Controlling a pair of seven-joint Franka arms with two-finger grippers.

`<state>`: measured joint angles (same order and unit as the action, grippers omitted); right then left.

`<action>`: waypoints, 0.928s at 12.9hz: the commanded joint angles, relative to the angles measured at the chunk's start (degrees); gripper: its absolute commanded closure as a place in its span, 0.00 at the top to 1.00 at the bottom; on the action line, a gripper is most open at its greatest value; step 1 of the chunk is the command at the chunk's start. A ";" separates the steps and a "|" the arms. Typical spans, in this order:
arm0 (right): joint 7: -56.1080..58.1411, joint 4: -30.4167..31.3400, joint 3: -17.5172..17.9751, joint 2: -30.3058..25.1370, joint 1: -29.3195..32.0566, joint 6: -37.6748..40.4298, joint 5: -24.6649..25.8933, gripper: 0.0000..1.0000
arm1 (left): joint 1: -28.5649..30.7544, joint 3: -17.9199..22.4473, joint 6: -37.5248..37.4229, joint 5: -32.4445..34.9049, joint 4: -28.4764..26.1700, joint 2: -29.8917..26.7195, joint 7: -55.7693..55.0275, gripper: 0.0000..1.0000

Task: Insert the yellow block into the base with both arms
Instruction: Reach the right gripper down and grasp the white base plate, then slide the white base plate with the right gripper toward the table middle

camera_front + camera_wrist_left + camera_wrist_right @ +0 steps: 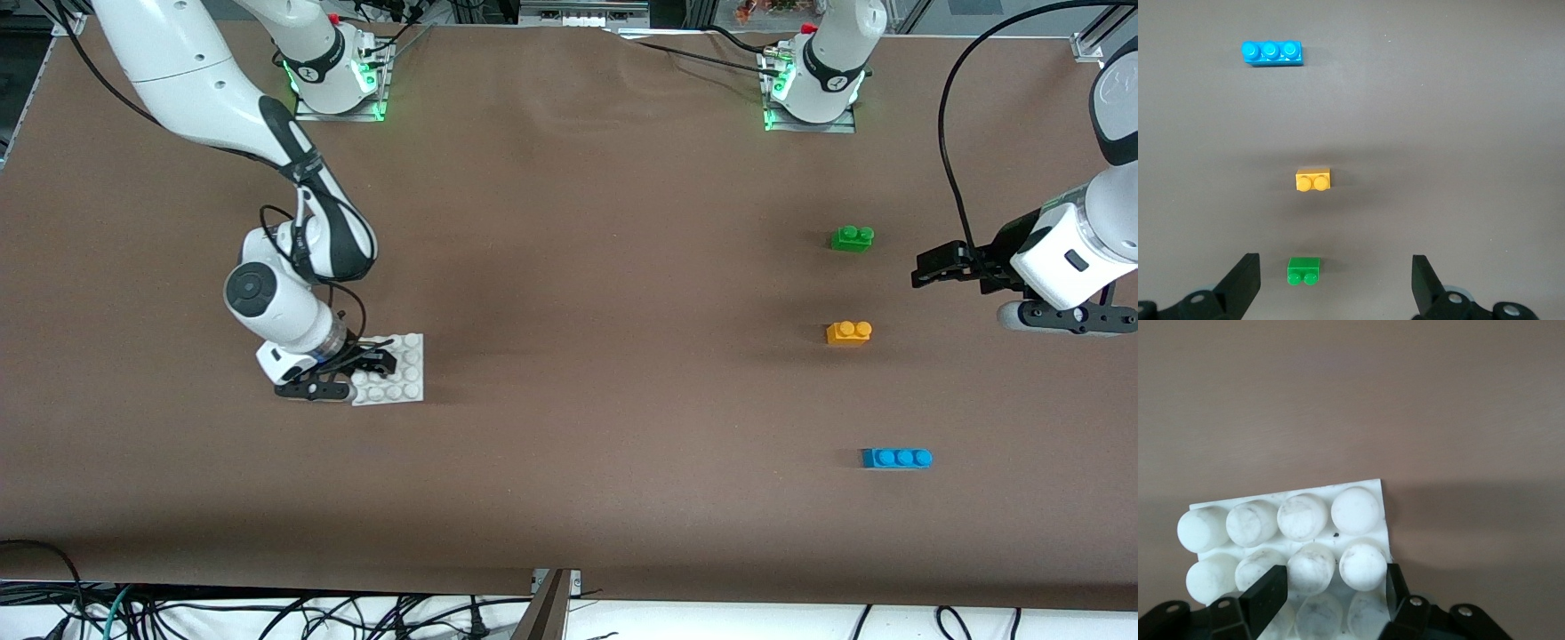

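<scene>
Fingers first: we see the right gripper [372,363] down at the base [402,366], toward the right arm's end of the bench [569,382], and its fingers [1266,595] are clamped on the plate's edge, a row of studs caught between them. Our read is that the base is a stiff, light, flat plastic plate; pinching it at the rim looks sound, though the smooth plastic could slip or tip if lifted by one edge alone.

Moving across the bare brown middle, we come to three bricks toward the left arm's end. The green brick [852,238] lies farthest from the front camera, the yellow block [849,332] sits nearer, and the blue brick [897,458] nearest of all, each well apart from the others.

That yellow block looks small, hard and light, with two studs on top. We would take it by its smooth side faces, leaving the studs and underside free for pressing onto the base.

Last, the left gripper [933,267] hovers up over the bench just beside the green brick, fingers [1239,283] spread wide and holding nothing.
</scene>
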<state>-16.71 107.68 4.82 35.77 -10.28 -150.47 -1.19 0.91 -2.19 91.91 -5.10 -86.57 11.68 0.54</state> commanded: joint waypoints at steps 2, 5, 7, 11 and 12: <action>-8.66 0.16 0.10 0.62 -5.62 -2.20 -0.57 0.68 | -0.30 -0.10 -1.20 0.26 1.84 0.54 1.22 1.00; -15.70 -1.68 0.01 2.98 -11.15 -3.78 -0.39 0.68 | -0.21 -0.10 -1.20 0.26 1.84 0.54 1.22 1.00; -20.35 -3.17 0.01 4.57 -14.58 -4.74 -0.30 0.68 | -0.21 -0.01 -1.20 0.26 1.84 0.54 1.13 1.00; -27.05 -9.05 -0.25 8.08 -21.09 -4.66 -0.13 0.68 | -0.21 -0.01 -1.20 0.17 1.84 0.54 1.13 1.00; -27.93 -10.37 -0.25 9.13 -22.58 -4.66 -0.13 0.68 | -0.12 -0.01 -1.20 0.17 1.84 0.54 1.13 1.00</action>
<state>-42.44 101.39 4.93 40.76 -30.23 -154.55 -1.18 0.79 -2.33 91.91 -5.10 -86.47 11.68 0.55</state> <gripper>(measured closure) 0.317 0.000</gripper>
